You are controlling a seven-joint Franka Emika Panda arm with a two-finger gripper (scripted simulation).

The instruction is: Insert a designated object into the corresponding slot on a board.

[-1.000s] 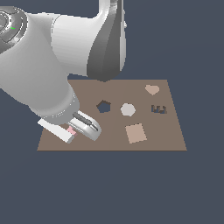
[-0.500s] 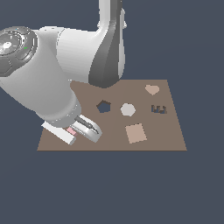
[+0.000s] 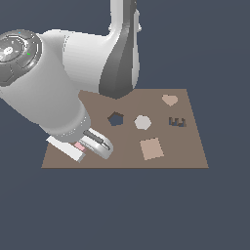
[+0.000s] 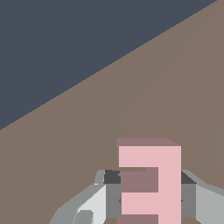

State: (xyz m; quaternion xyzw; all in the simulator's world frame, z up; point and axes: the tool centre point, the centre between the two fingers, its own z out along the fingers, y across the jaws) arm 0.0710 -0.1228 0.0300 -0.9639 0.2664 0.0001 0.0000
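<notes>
The light-pink E-shaped block (image 3: 79,146) sits between my gripper's (image 3: 81,148) fingers at the near corner of the brown board (image 3: 188,152), on the exterior view's left. The wrist view shows the block (image 4: 151,183) close up, with the gripper (image 4: 150,197) shut on it and a finger (image 4: 112,197) pressing each side. The dark E-shaped slot (image 3: 177,121) lies far off, toward the board's edge on the exterior view's right. The arm hides part of the board's far left.
On the board lie a dark pentagon hole (image 3: 115,118), a pale hexagon piece (image 3: 142,122), a tan square piece (image 3: 151,148) and a heart piece (image 3: 169,100). The board's edge (image 4: 109,65) runs across the wrist view.
The arm's upper joints have shifted and now loom larger on the exterior view's left. The gripper and the pink block have stayed almost in place.
</notes>
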